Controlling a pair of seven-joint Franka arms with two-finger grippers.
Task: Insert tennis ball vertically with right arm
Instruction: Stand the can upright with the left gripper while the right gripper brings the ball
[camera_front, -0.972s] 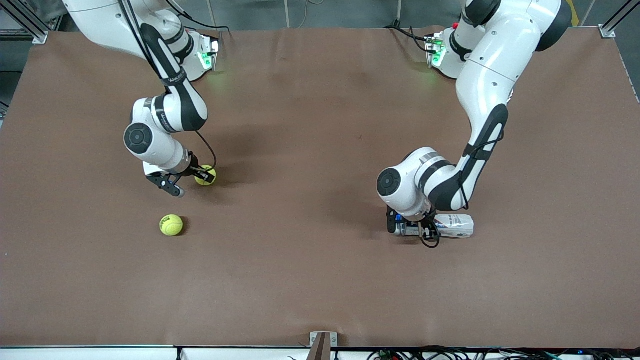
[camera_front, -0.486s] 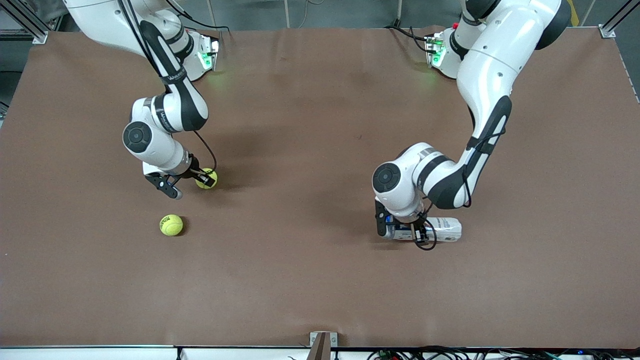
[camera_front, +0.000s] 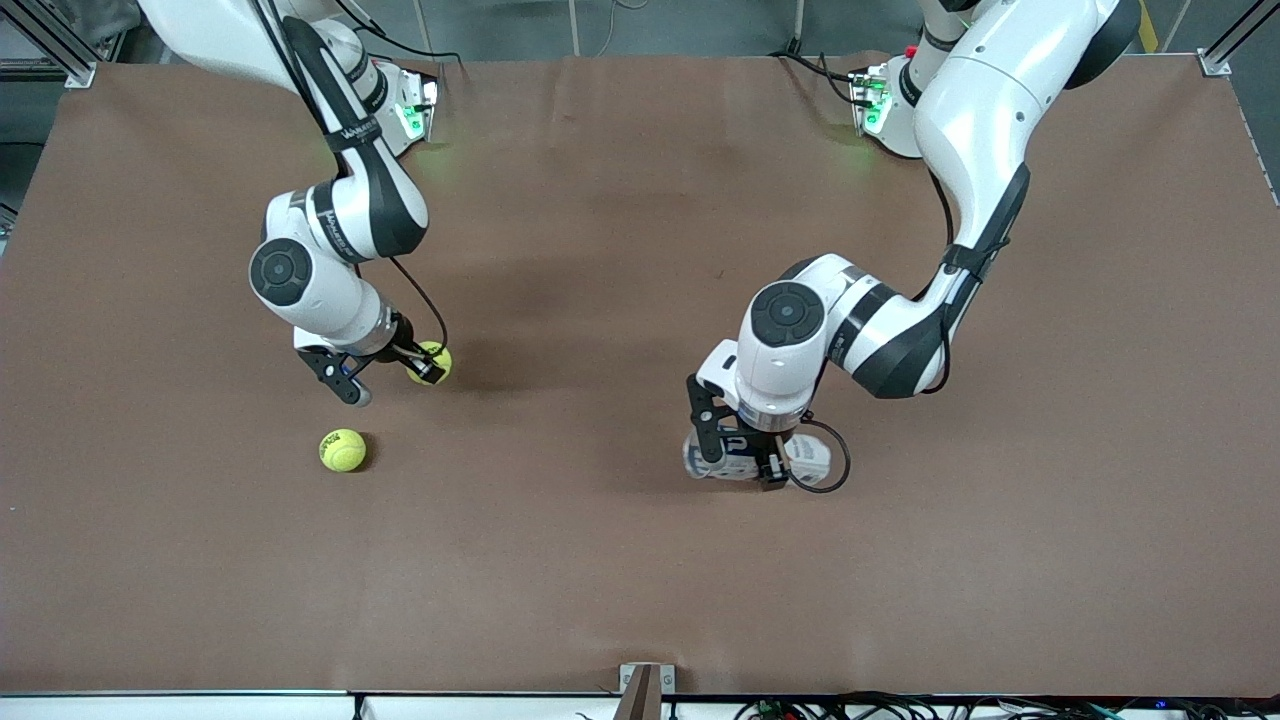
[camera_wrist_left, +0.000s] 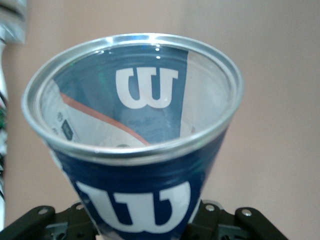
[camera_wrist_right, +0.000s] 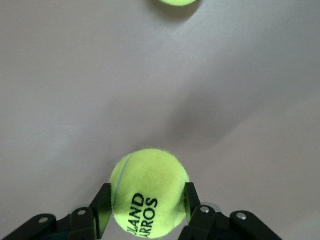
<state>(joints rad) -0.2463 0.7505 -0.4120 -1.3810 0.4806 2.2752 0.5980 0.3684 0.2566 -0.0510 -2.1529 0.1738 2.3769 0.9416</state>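
On the brown surface, toward the right arm's end, a loose ball lies alone, at about seven o'clock from the right pincer and nearer to the front camera than the arm's wrist. That right pincer is clamped on a second ball, its two fingers pressed against the ball's sides, black lettering showing on the felt in the right wrist view. The held ball hangs well above the surface, with its shadow cast on the brown cover at about three o'clock from it in the front view. The loose ball shows at the twelve o'clock edge of the right wrist view. Toward the left arm's end, the left pincer is closed on a can, held by its body well above the surface. In the left wrist view the can is blue and white with a large W, its silver-rimmed mouth open and empty, gripped near its base.
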